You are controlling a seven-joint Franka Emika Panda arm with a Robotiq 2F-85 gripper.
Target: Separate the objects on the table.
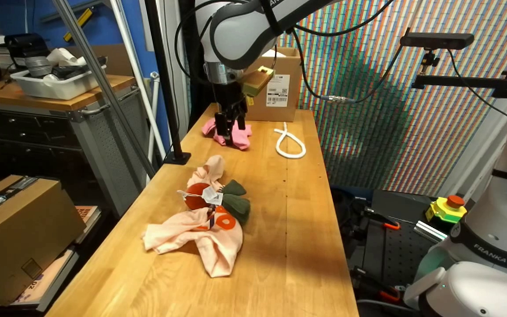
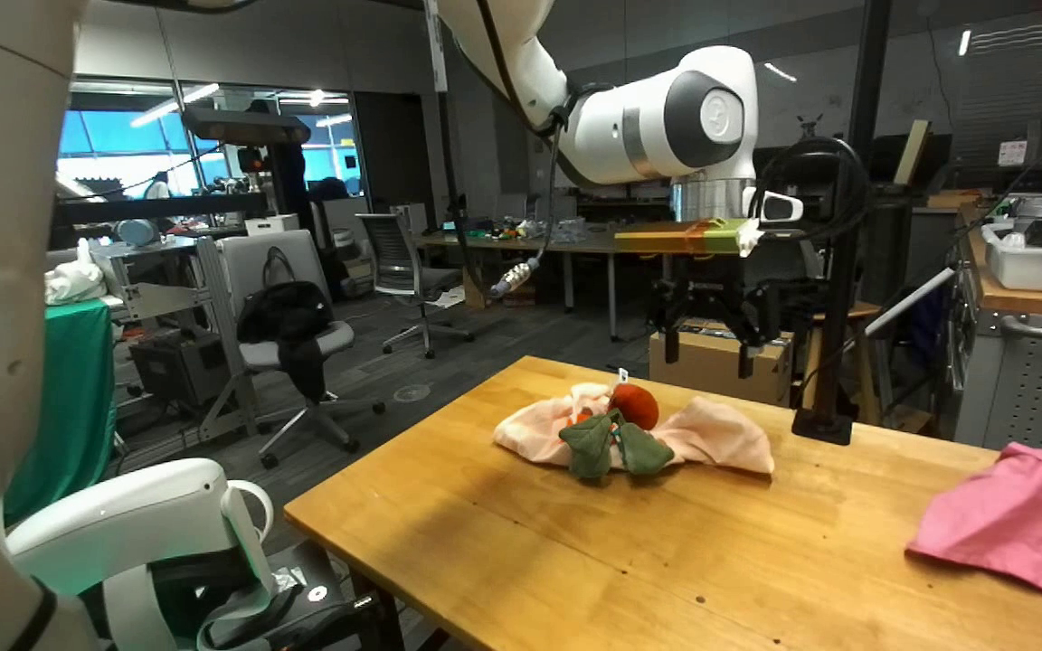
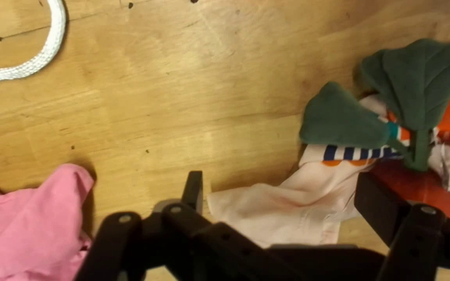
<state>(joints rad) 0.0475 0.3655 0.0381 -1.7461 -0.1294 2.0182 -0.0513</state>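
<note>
Get white cord (image 1: 292, 156) whole, looped across itself, in an exterior view; catch just a curve, but also the braid, in the wrist view. Make out navy stripes (image 3: 348, 153) on crumpled peach cloth (image 3: 307, 197) best there, beneath beet-shaped red plush (image 3: 424, 183) with green leaves (image 3: 420, 82). See pink cloth (image 2: 1018, 524) bunched apart on grained worktop (image 1: 280, 286). Log gripper (image 2: 708, 363) as spread wide, above worktop.

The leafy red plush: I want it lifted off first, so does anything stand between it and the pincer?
Nothing visible does: the open pincer hangs in the air, and the peach cloth lies under and beside the leafy red plush, with no fold seen over its leaves. A white tag sticks up by it.
</note>
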